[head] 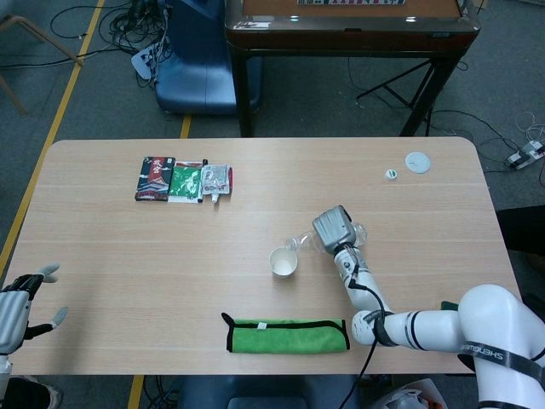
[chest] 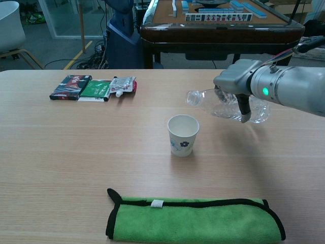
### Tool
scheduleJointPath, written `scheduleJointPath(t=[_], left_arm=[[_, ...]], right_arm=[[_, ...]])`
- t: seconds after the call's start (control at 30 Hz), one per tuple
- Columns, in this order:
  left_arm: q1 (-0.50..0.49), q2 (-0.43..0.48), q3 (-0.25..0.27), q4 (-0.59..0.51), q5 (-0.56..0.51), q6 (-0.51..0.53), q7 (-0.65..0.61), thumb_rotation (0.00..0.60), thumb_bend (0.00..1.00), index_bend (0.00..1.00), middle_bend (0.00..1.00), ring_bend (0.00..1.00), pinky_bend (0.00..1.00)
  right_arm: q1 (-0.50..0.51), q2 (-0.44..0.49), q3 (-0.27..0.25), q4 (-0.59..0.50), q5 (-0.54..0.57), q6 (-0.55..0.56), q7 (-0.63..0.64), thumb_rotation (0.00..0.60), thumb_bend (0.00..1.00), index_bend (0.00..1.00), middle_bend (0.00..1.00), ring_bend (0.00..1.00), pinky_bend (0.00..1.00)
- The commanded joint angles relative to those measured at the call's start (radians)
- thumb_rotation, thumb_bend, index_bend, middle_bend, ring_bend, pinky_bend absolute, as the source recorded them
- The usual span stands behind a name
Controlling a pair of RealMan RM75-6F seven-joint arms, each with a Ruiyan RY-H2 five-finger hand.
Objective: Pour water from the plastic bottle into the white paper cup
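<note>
A: Where does the pour stand?
B: The right hand (chest: 234, 90) clamps the plastic bottle (chest: 223, 103), tipped almost level; the white paper cup (chest: 183, 134) sits below-left of it.
A: Next?
B: Probably tilt further, mouth over the rim. The left hand (head: 15, 305) idles, fingers apart.

Taking the white paper cup (chest: 183, 134) as the landmark: the plastic bottle (chest: 228, 104) hangs up and to its right, mouth seemingly just short of the rim; folded cloth (chest: 195, 219) before it; snack packets (chest: 93, 87) behind-left; bottle cap (head: 391, 175) far behind-right
</note>
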Motion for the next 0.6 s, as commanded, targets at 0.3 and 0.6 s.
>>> scheduleJointPath(t=[0.3,0.6], left_arm=[[0.0,0.003,0.0,-0.003,-0.001,-0.003,-0.003,0.6,0.22,0.21,0.34,0.27,0.44],[-0.001,0.004,0.0,-0.004,-0.002,-0.004,0.0,0.6,0.22,0.21,0.34,0.27,0.44]], right_arm=[[0.035,-0.01,-0.013,-0.013,0.059,0.035,-0.076,0.6,0.17,0.63,0.66,0.53,0.5],[0.059,-0.013,-0.022,-0.023,0.089,0.064,-0.137,0.6,0.17,0.63,0.66,0.53,0.5]])
